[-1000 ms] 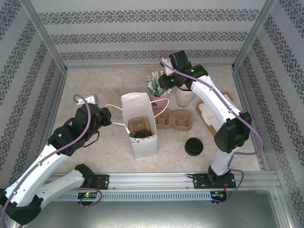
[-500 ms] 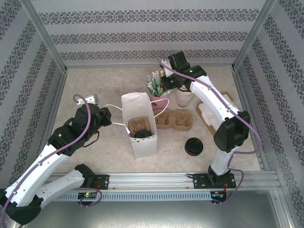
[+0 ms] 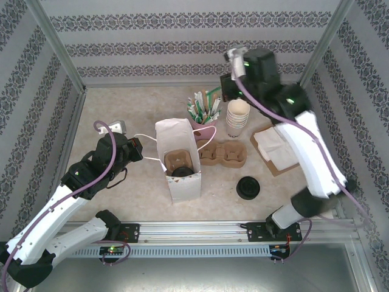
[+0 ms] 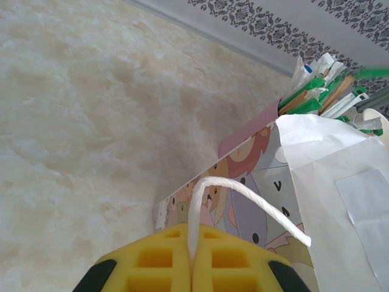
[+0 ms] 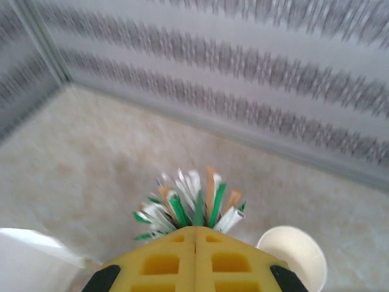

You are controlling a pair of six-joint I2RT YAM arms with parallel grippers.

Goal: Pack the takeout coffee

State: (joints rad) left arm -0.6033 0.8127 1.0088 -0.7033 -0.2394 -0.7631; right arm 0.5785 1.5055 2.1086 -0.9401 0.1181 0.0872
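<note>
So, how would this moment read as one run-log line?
left tool shut on white cord handle of white paper bag | right tool shut near green-and-white sachets | black takeout cup lid outside bag

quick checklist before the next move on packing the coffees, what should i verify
1. left gripper shut on bag handle: ok
2. bag upright, mouth open: ok
3. one takeout coffee inside the bag: ok
4. second takeout coffee packed: not ok, none in sight on the table
5. right gripper empty: cannot tell; it is shut, above the sachets
</note>
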